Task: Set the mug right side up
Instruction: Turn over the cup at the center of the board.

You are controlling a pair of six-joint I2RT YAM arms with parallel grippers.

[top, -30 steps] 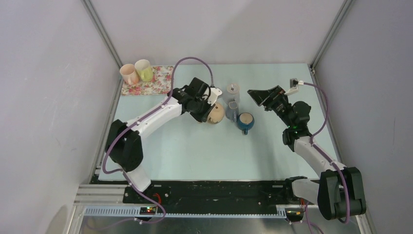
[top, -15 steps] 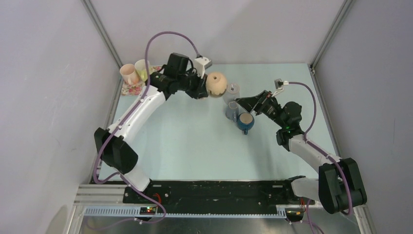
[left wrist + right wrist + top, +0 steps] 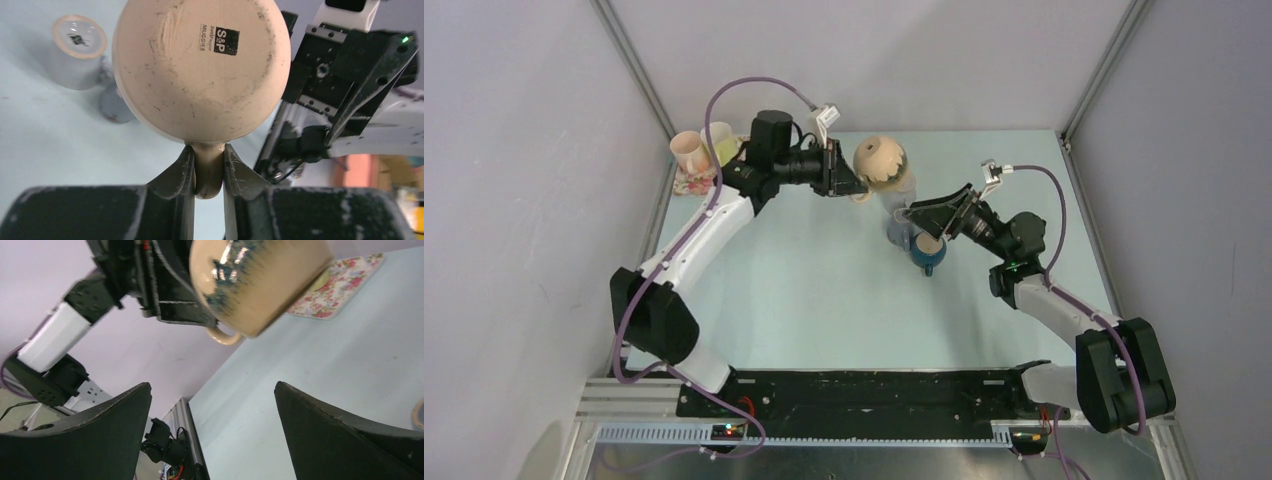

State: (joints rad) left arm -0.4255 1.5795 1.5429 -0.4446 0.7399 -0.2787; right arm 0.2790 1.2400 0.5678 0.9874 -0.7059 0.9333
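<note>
The beige mug hangs in the air above the back middle of the table, tilted. My left gripper is shut on its handle. In the left wrist view the handle is pinched between the fingers, the left gripper is shut, and the mug's scuffed base faces the camera. My right gripper is open and empty, just right of and below the mug. In the right wrist view the mug shows above the wide-open right gripper.
A dark blue mug stands upright beside a grey-blue cup, under my right gripper. An upside-down pale cup stands behind them. A floral mat at the back left holds a pink cup and a green cup.
My left arm has lifted the beige mug off the table and carried it up and to the back right. My right gripper has moved left over the blue mug.
</note>
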